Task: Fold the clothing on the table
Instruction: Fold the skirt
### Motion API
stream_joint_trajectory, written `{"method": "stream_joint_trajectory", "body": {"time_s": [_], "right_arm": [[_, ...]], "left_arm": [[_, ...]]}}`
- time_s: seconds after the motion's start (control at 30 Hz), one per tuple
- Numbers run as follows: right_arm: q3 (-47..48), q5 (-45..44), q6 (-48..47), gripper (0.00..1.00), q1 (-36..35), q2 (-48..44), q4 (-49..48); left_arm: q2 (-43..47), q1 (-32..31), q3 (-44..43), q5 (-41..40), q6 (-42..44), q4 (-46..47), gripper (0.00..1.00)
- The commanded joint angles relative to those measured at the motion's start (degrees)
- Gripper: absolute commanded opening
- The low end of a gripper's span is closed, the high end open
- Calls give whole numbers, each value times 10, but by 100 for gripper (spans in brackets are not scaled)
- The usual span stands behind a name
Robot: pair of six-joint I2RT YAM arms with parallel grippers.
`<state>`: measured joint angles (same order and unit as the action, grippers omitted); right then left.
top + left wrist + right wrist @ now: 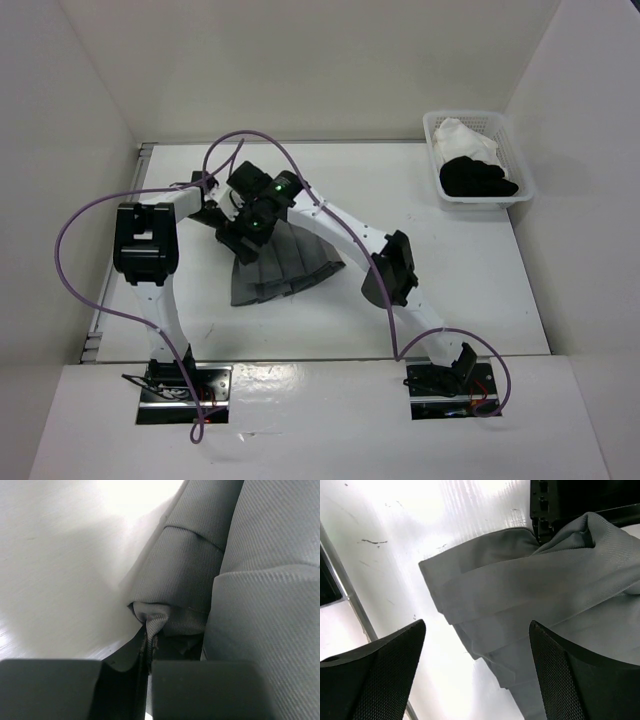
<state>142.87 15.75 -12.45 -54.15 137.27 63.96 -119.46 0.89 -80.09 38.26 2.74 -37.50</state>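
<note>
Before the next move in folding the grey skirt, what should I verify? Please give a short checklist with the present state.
1. Left gripper shut on a fold of the skirt: ok.
2. Right gripper open, holding nothing: ok.
3. The skirt lies on the table, away from its edges: ok.
4. Basket stands apart from the skirt: ok.
5. Waistband end lies flat: cannot tell, the grippers hide it.

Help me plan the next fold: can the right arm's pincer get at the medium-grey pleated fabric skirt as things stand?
Probably yes. The right pincer hangs open over the medium-grey pleated skirt, nothing between its fingers and the fabric. The left pincer, shut on a fold nearby, might crowd it.
</note>
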Motion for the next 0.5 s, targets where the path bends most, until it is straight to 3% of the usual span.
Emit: {"method": "stream_joint_trajectory", "body": {"time_s": [0.0,0.13,0.23,0.27,0.3,0.47], "right_arm": [[28,29,-29,88,-7,-43,12],[-19,9,-58,88,3,-95,12],[-66,3,-76,88,34,-129,6],[-100,3,-86,88,45,-158,-5],[-120,3,-94,88,55,-174,-5],[-269,10,-126,89,150,-282,-51]], "left_arm": [[-7,13,-13,-13,13,-18,3],[26,50,-13,-13,18,-32,13],[69,82,-19,-13,45,-70,30],[81,89,-19,-13,53,-88,37],[95,102,-19,-19,68,-97,56],[225,136,2,-83,87,-116,96]]}}
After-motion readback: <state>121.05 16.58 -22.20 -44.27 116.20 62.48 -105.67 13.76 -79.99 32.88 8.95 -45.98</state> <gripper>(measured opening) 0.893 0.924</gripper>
